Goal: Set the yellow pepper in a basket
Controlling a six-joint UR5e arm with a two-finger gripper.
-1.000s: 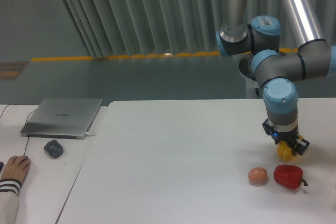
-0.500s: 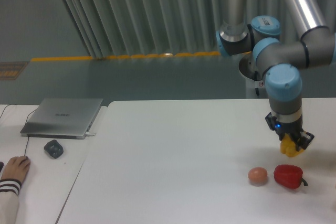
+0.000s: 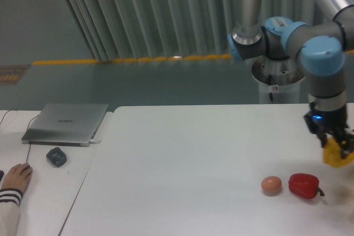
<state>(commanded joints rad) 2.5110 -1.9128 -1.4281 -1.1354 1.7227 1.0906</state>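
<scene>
The gripper [image 3: 338,148] is seen at the far right of the view, hanging from the arm [image 3: 322,64] above the white table [image 3: 182,158]. Its fingers are pinched on the yellow pepper [image 3: 337,154], which is held clear of the table surface, close to the right edge of the frame. Below and to the left of the held pepper, a red pepper [image 3: 303,185] is seen lying on the table with its dark stem turned to the right. Just beside it, on its left, a small tan ball [image 3: 271,185] is found; the two are close together, but contact between them cannot be confirmed. At the far left, on a separate lower surface, a closed grey laptop [image 3: 67,123] is placed, with a dark mouse [image 3: 56,156] just in front of it. A person's hand [image 3: 15,177], with a striped cuff at the wrist, is rested near the bottom left corner.
</scene>
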